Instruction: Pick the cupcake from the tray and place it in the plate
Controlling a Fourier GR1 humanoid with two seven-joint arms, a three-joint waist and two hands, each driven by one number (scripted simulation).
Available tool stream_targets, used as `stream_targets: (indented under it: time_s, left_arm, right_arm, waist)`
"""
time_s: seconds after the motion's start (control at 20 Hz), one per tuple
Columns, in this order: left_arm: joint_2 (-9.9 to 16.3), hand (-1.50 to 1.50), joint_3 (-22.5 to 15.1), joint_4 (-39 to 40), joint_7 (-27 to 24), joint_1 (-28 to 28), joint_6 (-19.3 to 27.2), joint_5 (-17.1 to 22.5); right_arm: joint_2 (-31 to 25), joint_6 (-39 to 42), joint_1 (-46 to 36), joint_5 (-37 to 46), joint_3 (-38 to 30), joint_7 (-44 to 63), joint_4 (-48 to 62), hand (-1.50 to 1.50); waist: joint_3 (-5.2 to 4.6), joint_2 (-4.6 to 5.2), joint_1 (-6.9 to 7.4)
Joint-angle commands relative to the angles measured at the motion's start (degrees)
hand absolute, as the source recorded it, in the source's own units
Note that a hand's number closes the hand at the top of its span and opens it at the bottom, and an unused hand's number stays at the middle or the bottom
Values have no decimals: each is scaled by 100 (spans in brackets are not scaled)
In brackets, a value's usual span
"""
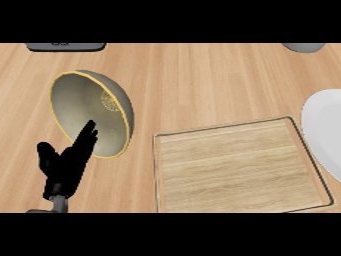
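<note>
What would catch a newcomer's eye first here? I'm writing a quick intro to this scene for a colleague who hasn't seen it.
Probably the grey, gold-rimmed bowl at the left, with the black left hand resting open, fingers up, just in front of it. Next comes the square wooden tray at lower centre-right, with no cupcake visible on it. A white plate is cut off by the right edge.

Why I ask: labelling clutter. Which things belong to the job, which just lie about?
Job: tray, white plate, left hand; no cupcake shows.
Lying about: gold-rimmed bowl, dark thing top left, grey thing top right.
</note>
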Motion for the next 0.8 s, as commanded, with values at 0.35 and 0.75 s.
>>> stream_targets:
  time_s: [0.35, 0.75]
  left_arm:
    - [-138, 0, -160, 68, 151, 220, 60, -169]
    - [30, 0, 211, 206, 134, 89, -121, 14]
  right_arm:
    - [492, -1489, 616, -2250, 420, -1593, -1279, -150]
    - [1904, -906, 2280, -3479, 1698, -2072, -4080, -150]
  waist:
    - [-39, 0, -47]
    - [-51, -25, -125]
